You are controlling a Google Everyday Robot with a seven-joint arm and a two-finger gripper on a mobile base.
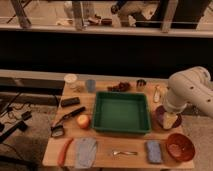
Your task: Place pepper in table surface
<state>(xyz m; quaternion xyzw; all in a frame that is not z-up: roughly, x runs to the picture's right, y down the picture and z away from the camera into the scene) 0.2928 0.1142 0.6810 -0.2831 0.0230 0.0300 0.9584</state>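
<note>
Nearest the camera, at the front left corner of the surface (125, 144), the pepper (64, 151) is seen lying flat, just beside a folded grey cloth (85, 152). The gripper (170, 119) is found at the far right, raised well above a dark plate (161, 113), well apart from the pepper, with the green tray (121, 130) between them. Its fingers are noted as spread open; nothing is seen held. The pepper is judged light and fairly firm, with smooth waxy skin that may slip or roll. A hold across the narrow width at mid-length is advised, not at the tapered end. Moderate squeeze only, as the flesh could be bruised.
</note>
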